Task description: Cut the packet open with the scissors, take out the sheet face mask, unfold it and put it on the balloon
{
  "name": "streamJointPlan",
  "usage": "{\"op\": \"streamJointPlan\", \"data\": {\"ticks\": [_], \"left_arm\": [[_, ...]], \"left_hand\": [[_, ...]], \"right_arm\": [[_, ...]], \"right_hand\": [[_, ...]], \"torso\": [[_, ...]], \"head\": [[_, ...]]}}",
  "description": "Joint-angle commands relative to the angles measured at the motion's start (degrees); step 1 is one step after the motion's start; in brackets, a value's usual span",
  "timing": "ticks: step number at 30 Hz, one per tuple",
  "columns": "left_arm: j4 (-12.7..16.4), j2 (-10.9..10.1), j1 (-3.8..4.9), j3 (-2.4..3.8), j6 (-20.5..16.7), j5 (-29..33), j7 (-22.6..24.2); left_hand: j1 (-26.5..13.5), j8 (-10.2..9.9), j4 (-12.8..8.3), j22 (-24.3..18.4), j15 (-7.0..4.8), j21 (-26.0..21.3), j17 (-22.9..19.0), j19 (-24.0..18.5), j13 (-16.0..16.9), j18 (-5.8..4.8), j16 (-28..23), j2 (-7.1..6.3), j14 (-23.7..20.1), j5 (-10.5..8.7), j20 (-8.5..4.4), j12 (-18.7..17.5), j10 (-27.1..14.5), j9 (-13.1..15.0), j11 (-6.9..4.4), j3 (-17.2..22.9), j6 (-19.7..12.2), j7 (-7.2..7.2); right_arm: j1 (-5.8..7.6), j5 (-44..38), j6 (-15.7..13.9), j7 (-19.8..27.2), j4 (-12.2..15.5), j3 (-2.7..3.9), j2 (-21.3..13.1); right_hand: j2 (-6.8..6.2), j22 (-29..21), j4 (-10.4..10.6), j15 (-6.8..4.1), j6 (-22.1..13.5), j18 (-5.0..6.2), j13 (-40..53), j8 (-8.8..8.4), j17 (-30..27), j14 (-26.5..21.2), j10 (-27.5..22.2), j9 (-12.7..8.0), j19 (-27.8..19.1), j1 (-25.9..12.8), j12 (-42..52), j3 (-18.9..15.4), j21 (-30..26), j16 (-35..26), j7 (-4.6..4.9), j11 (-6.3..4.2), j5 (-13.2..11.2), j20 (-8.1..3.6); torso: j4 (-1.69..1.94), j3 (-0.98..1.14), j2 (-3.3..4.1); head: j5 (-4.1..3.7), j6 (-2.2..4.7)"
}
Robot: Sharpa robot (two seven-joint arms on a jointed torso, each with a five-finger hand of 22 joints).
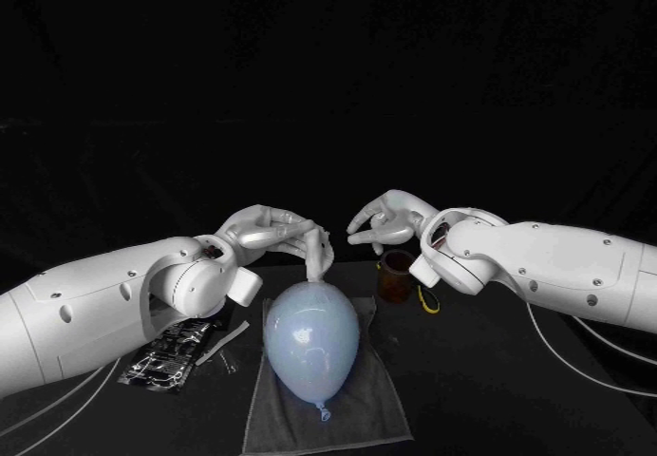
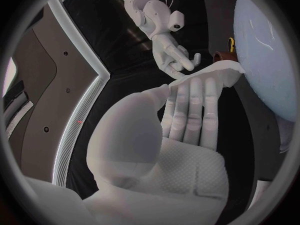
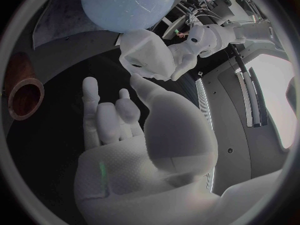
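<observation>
Black table [image 1: 520, 399] carries a grey towel [image 1: 281, 427], and the balloon [image 1: 312, 342] lies on it. Head view: we note the left hand [image 1: 267, 233] pinching the white sheet mask [image 1: 319, 258], which hangs down to the balloon's far end. A brown cup [image 1: 394, 277] stands just beside the towel. Left wrist view: the mask sits at that hand's fingertips, close beside the balloon. Right wrist view: the right hand [image 3: 125, 150] holds nothing, fingers loosely bent and apart.
</observation>
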Motion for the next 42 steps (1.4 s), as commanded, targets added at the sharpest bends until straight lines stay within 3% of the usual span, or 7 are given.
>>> {"op": "streamJointPlan", "data": {"ticks": [1, 5, 9, 21, 27, 32, 42], "left_arm": [[0.1, 0.1, 0.04, 0.07, -1.5, 2.4, -0.7], [0.0, 0.1, 0.03, 0.07, -1.8, 3.6, -1.1], [0.0, 0.2, 0.00, 0.07, -1.6, 5.0, -1.5], [0.1, 0.1, -0.08, 0.07, -1.7, 7.7, -2.0], [0.3, 0.1, -0.25, 0.07, -2.1, 8.6, -1.8], [0.6, 0.1, -0.32, 0.07, -2.3, 9.0, -1.5], [1.0, 0.1, -0.35, 0.07, -3.0, 9.1, -1.0]], "left_hand": [[-0.6, 0.2, -2.5, 0.2, -0.01, 0.4, 0.0, -0.5, 0.1, 0.72, -0.2, -0.15, 0.6, 0.15, -0.13, 0.0, 0.4, 3.6, 0.11, 2.8, -0.1, -0.03], [-0.9, 0.3, -2.6, 0.5, -0.05, 0.7, 0.0, -0.7, 0.1, 0.72, -0.2, -0.18, 0.7, 0.15, -0.14, 0.0, 0.5, 3.7, 0.09, 3.1, 0.0, -0.03], [-1.6, 0.3, -2.5, 0.7, -0.05, 1.1, 0.1, -0.8, 0.1, 0.71, -0.2, 0.00, 0.9, 0.14, -0.10, -0.1, 0.7, 3.9, 0.10, 3.4, 0.0, -0.05], [-4.1, 0.4, -1.6, 1.0, -0.15, 1.4, 0.3, -1.3, 0.1, 0.80, -0.1, 0.67, 1.3, 0.13, 0.20, -0.1, 1.2, 4.3, 0.01, 4.3, 0.0, -0.27], [-4.3, 0.4, -1.6, 1.0, -0.19, 1.4, 0.4, -1.3, 0.1, 0.83, -0.1, 0.72, 1.3, 0.13, 0.22, -0.1, 1.2, 4.3, -0.03, 4.4, 0.1, -0.30], [-4.3, 0.4, -1.7, 1.0, -0.24, 1.4, 0.4, -1.3, 0.1, 0.87, -0.1, 0.73, 1.3, 0.14, 0.23, -0.2, 1.2, 4.4, -0.08, 4.5, 0.1, -0.36], [-4.4, 0.4, -2.1, 1.0, -0.33, 1.4, 0.5, -1.2, 0.1, 0.95, -0.1, 0.59, 1.4, 0.14, 0.23, -0.2, 1.3, 4.5, -0.18, 4.9, 0.1, -0.47]], "right_arm": [[-0.03, -1.7, -8.7, 6.8, 2.8, 0.04, -1.1], [-0.60, -6.6, -14.3, 11.5, 6.4, 0.04, -2.1], [-2.01, -13.3, -18.1, 14.1, 8.6, 0.03, -2.4], [-5.27, -24.2, -27.6, 12.6, 9.6, -0.07, -0.8], [-5.77, -25.6, -28.7, 6.8, 8.9, -0.10, 0.6], [-6.01, -25.4, -28.3, 0.8, 8.8, -0.11, 1.8], [-6.14, -22.9, -27.7, -6.6, 8.6, -0.11, 3.5]], "right_hand": [[1.33, 1.1, -0.2, -1.24, 2.5, 0.35, 6.0, 1.06, 5.8, 4.3, 4.7, 0.0, 2.3, 0.4, 4.4, 0.7, 2.0, 1.8, -1.45, -1.23, 0.5, -1.25], [2.83, 5.3, -1.7, -2.06, 4.3, -1.26, 13.0, 1.08, 13.0, 8.6, 9.3, -0.5, 8.1, 2.0, 9.0, 2.6, 11.5, 3.4, -2.03, -1.82, 0.0, -2.30], [3.16, 6.7, -2.1, -2.15, 4.8, -1.78, 15.2, 0.87, 15.4, 9.8, 10.5, -0.7, 9.8, 2.2, 10.3, 3.0, 14.5, 3.8, -2.05, -1.84, -0.1, -2.46], [1.89, 7.3, -1.1, -1.61, 3.2, -1.81, 15.6, -2.09, 15.5, 9.9, 10.7, -2.4, 9.4, -0.5, 10.5, 2.6, 14.6, 3.9, -1.33, -1.20, -1.2, -2.12], [0.15, 7.1, 1.9, -1.22, 2.8, -1.63, 15.0, -3.68, 14.6, 9.5, 10.3, -3.2, 8.8, -4.4, 10.0, 0.5, 13.7, 3.6, -0.97, -0.81, -1.9, -1.71], [-1.40, 7.1, 7.5, -1.19, 3.0, -1.54, 14.3, -4.53, 14.5, 9.4, 9.9, -3.7, 8.9, -9.3, 9.5, -3.4, 13.5, 3.6, -1.01, -0.80, -2.1, -1.56], [-1.33, 7.1, 14.8, -1.74, 4.4, -1.59, 14.1, -4.30, 14.8, 9.7, 9.9, -3.4, 9.7, -8.9, 9.1, -8.0, 13.7, 3.5, -1.71, -1.42, -2.0, -1.99]], "torso": [[0.02, 0.02, 0.00], [-0.03, 0.02, -0.03], [-0.03, 0.02, -0.05], [-0.06, 0.01, 0.03], [0.00, -0.01, 0.02], [0.03, -0.01, 0.03], [0.02, -0.01, -0.01]], "head": [[0.25, 0.00], [0.43, 0.06], [0.64, 0.13], [1.04, 0.11], [0.90, -0.04], [0.97, -0.16], [1.02, -0.20]]}}
